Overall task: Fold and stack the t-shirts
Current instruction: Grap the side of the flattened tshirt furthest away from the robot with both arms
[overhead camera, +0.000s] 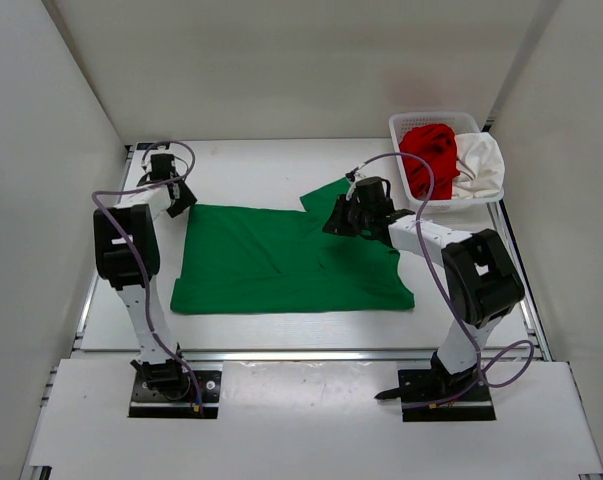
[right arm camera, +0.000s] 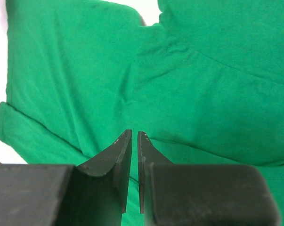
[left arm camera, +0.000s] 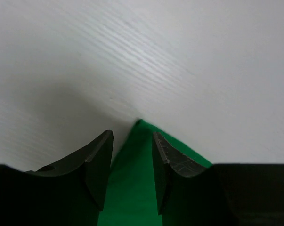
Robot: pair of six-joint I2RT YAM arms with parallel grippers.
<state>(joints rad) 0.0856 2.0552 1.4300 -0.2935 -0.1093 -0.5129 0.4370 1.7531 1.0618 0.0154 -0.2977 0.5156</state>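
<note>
The green t-shirt (overhead camera: 281,262) lies partly folded mid-frame on the table (overhead camera: 251,160), while the red t-shirt (overhead camera: 431,150) and white t-shirt (overhead camera: 481,162) sit bunched in the basket (overhead camera: 436,119) at upper right. The left tool (left arm camera: 132,136) stands half open with the green shirt's upper-left corner between its jaws, unclamped; the right tool (right arm camera: 132,134), nearly closed and seemingly empty, hangs over its right part. This light, limp cloth will likely sag and crease, so pinch it at corners or hems.

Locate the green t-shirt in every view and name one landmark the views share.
Top external: green t-shirt partly folded at the picture's centre.
Left wrist: only one corner, bottom centre, between the left gripper's fingers.
Right wrist: it fills nearly the whole picture.
Shared landmark: the white table, visible in all three.
</note>
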